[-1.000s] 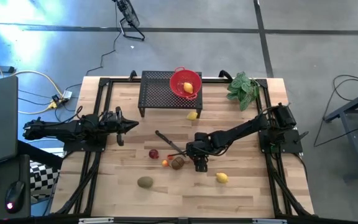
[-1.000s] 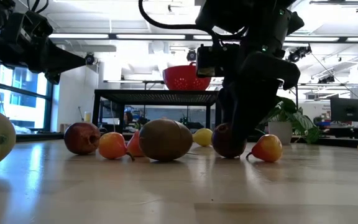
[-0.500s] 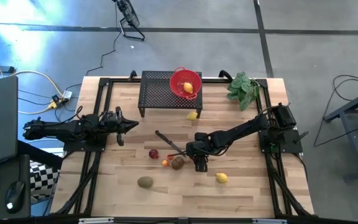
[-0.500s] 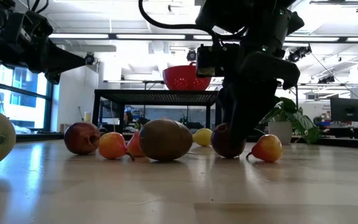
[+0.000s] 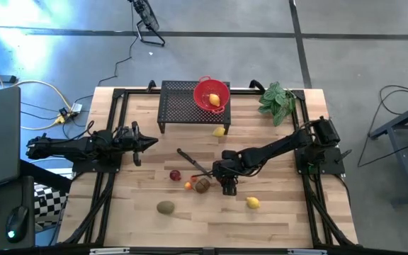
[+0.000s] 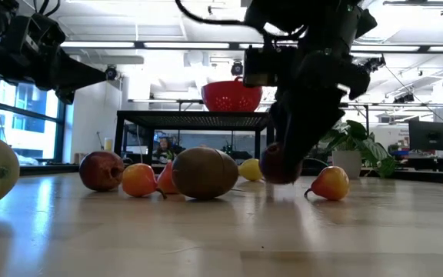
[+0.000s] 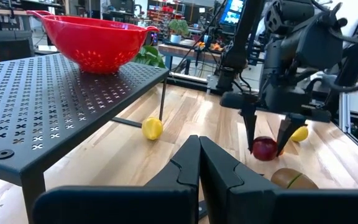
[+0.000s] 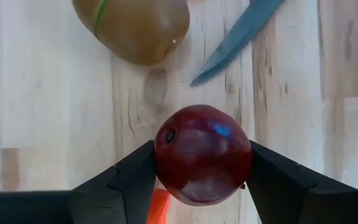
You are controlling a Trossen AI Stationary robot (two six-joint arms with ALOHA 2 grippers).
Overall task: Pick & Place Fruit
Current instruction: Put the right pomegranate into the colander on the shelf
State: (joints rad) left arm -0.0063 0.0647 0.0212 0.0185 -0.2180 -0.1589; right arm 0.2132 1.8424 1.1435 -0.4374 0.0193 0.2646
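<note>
My right gripper (image 5: 229, 188) is shut on a dark red fruit (image 8: 202, 154) near the table's middle, just above the wood. The fruit also shows in the low view (image 6: 281, 163) and the left wrist view (image 7: 265, 148). A kiwi (image 5: 202, 185), a tiny orange fruit (image 5: 188, 185) and another dark red fruit (image 5: 175, 175) lie to its left. A second kiwi (image 5: 165, 207) and a lemon (image 5: 253, 202) lie nearer the front edge. Another lemon (image 5: 219, 131) lies by the rack. My left gripper (image 5: 147, 142) waits shut at the table's left. My right gripper pinches the dark red fruit by its two opposite sides (image 8: 163, 165) between its two fingers (image 8: 126, 180). The fingers come from above, pointing down. The fruit hangs a little clear of the table.
A red colander (image 5: 211, 93) holding a lemon stands on the black perforated rack (image 5: 179, 106) at the far side. A slim knife (image 5: 193, 163) lies just left of my right gripper. A green leafy bunch (image 5: 278, 103) lies at the far right corner.
My right gripper has gone up a little with the dark red fruit, which rested on the table and now hangs just clear of it.
</note>
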